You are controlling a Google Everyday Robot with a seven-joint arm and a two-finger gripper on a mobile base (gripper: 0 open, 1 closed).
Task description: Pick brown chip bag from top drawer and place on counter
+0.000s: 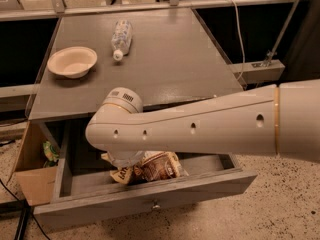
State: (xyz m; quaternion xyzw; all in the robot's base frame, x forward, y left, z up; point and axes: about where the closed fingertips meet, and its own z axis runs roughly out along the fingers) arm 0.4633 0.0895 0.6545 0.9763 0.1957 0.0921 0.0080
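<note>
The brown chip bag (159,166) lies crumpled in the open top drawer (100,209), near the middle and against the front panel. My white arm reaches across from the right and bends down into the drawer. The gripper (121,160) is at the bag's left end, mostly hidden under the arm's elbow. The grey counter (165,59) is above the drawer.
A cream bowl (72,61) sits on the counter's left side. A clear plastic bottle (121,38) lies at the counter's back. A tan cardboard box (35,184) holding a small green packet (49,151) stands left of the drawer. A metal rail and cable run along the right.
</note>
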